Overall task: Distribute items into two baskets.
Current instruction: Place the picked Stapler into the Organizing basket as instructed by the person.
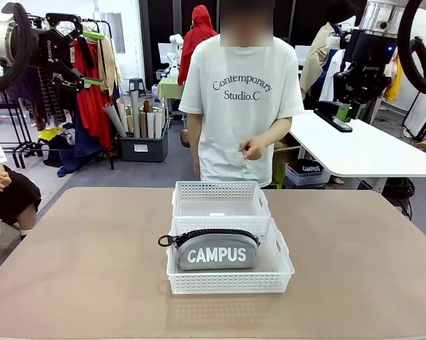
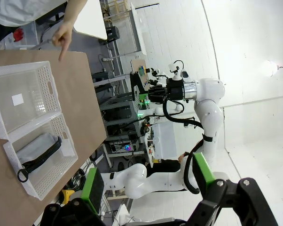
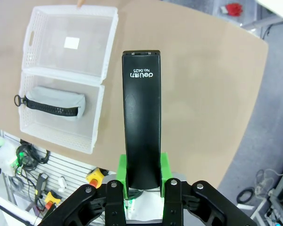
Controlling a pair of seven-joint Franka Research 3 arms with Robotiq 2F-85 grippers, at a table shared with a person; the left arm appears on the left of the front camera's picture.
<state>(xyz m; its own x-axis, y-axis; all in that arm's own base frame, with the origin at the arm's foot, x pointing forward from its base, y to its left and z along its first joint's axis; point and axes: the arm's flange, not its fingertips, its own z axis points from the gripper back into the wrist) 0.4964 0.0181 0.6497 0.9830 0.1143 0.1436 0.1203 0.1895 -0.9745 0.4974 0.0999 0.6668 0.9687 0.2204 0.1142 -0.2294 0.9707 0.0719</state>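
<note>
Two white lattice baskets stand end to end at the table's middle. In the near basket [image 1: 227, 282] lies the grey CAMPUS pouch [image 1: 217, 251]; the far basket [image 1: 220, 190] holds nothing. High at the right, my right gripper [image 1: 344, 113] is shut on the black stapler [image 1: 333, 117], well above and to the right of the baskets. From the right wrist the stapler [image 3: 141, 136] stands between the green pads [image 3: 124, 176], with the pouch [image 3: 54, 104] far below. My left gripper [image 1: 93, 57] hangs open, high at the left, nothing between its fingers [image 2: 92, 188].
A person stands at the far edge, one hand [image 1: 252, 149] held at waist height just behind the far basket. The brown table [image 1: 354, 269] stretches bare on both sides of the baskets. A white table [image 1: 369, 149] stands behind at the right.
</note>
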